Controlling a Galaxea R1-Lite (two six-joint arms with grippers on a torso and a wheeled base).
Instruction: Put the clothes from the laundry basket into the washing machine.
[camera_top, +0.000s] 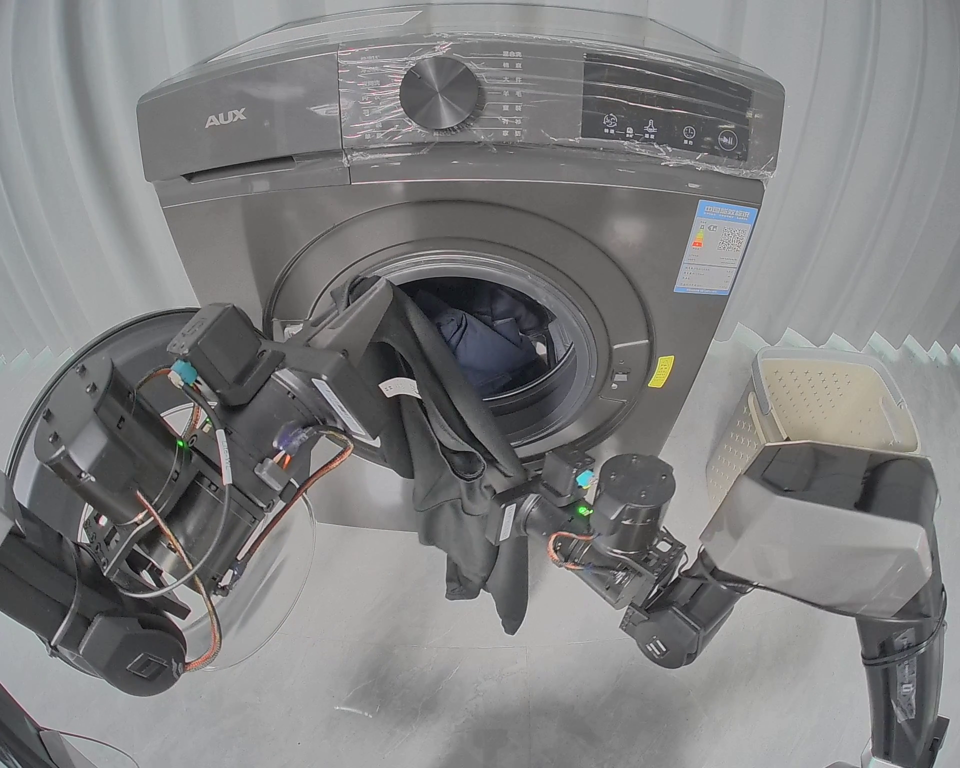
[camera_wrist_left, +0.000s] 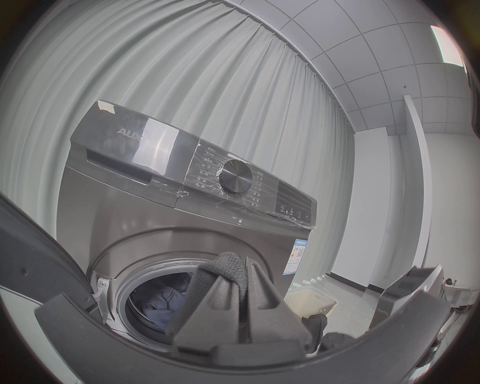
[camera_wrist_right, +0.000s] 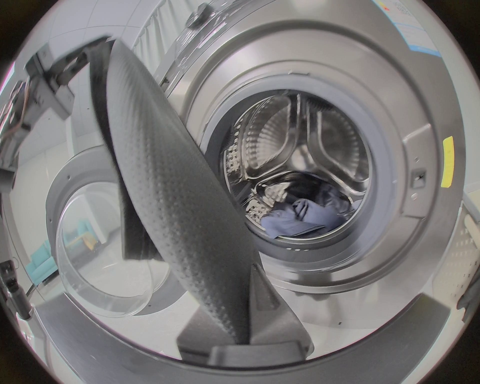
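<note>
The washing machine (camera_top: 450, 200) stands with its round door (camera_top: 110, 340) swung open to its left and the pale laundry basket (camera_top: 830, 400) on the floor just to its right. A black garment (camera_top: 450, 480) hangs before the machine's opening, clamped by 2 end effectors: the left end effector (camera_top: 372, 297) at the opening's rim, the right end effector (camera_top: 512, 492) below the opening. Blue clothes (camera_top: 490, 345) lie inside the machine's drum.

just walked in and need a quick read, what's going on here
The left end effector and right end effector are both shut on a dark garment, holding it in front of the open washer, the left at the opening's rim, the right lower. Blue clothes already lie inside. The basket stands to the washer's right.
</note>
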